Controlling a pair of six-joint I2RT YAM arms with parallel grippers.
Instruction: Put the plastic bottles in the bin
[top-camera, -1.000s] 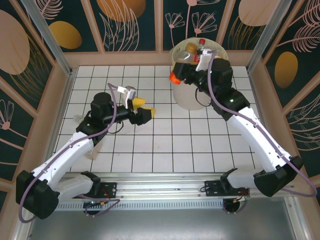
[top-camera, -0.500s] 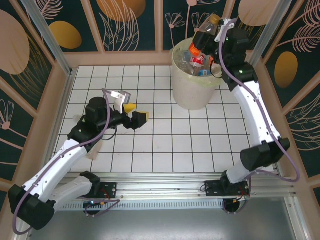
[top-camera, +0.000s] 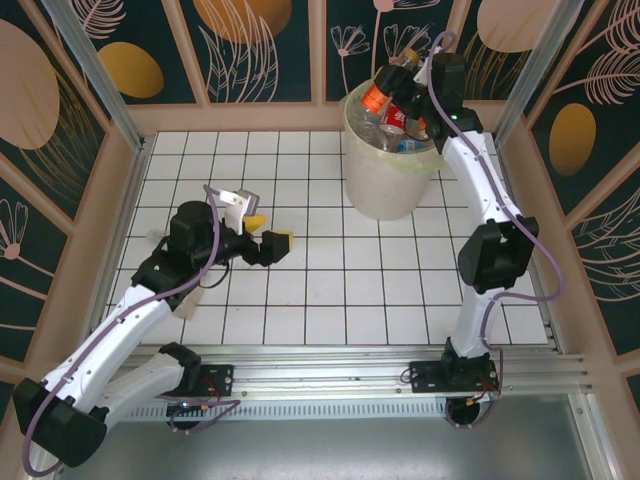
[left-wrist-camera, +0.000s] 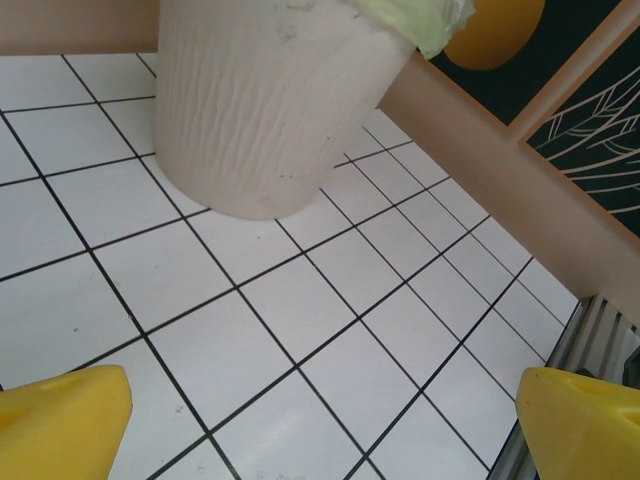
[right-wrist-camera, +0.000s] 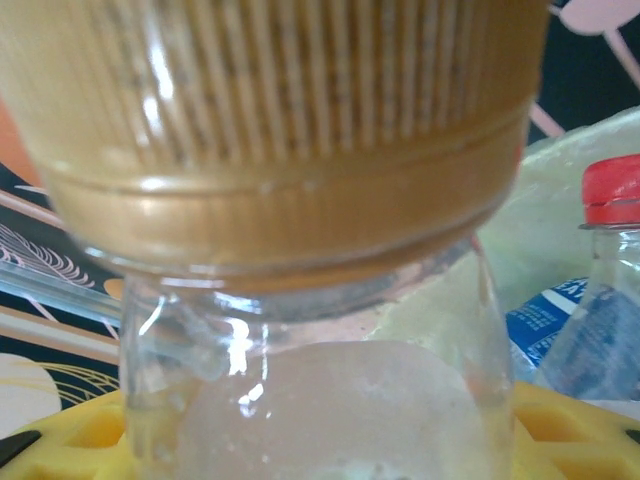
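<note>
Right hand (top-camera: 408, 72) clamped on bottle (top-camera: 384, 90) neck, above bin (top-camera: 385, 185); left hand (top-camera: 268, 230) wide open, empty.

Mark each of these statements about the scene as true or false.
1. The right gripper holds an orange-labelled bottle above the bin. True.
2. The left gripper is shut on a bottle. False: its jaws stand open and empty over the tiled table.
3. The bin lies tipped on its side. False: it stands upright, with bottles inside it.
4. A red-capped bottle sits inside the bin, against the green liner. True.
</note>
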